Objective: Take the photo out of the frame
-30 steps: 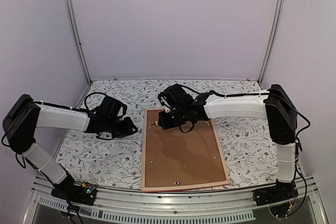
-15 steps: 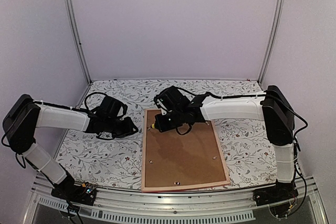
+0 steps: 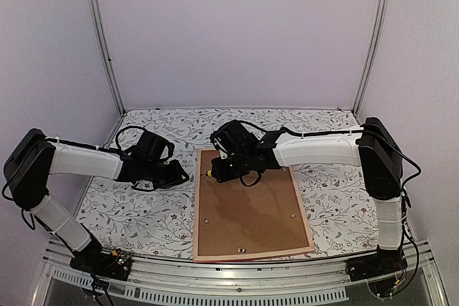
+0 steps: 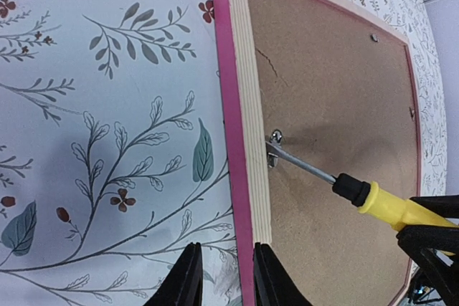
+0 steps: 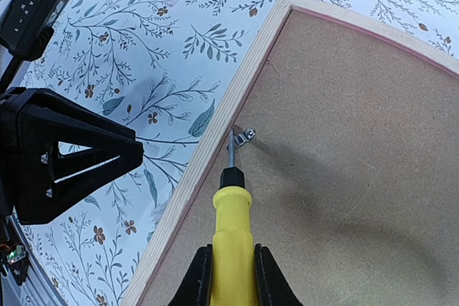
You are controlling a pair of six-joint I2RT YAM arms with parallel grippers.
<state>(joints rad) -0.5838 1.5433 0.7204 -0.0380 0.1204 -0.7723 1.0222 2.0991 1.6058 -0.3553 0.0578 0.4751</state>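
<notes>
My right jaws clamp a yellow-handled screwdriver, its tip at a metal tab on the pink-edged wooden frame, which lies face down on the floral bench. My left jaws stand narrowly apart beside its edge. Lilac walls surround us.

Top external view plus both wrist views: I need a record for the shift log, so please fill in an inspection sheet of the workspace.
Surface: floral tablecloth, lying flat.
Job's things: frame lies face down with the brown backing board in place; photo not visible.
Clutter: nothing seen.
Grippers: right gripper shut on a yellow-handled screwdriver, tip at a metal tab by the board's left edge; left gripper jaws apart, holding nothing, beside the frame's left rail.
Cables: black cables loop along both arms.
Surroundings: plain pale walls, metal posts.
</notes>
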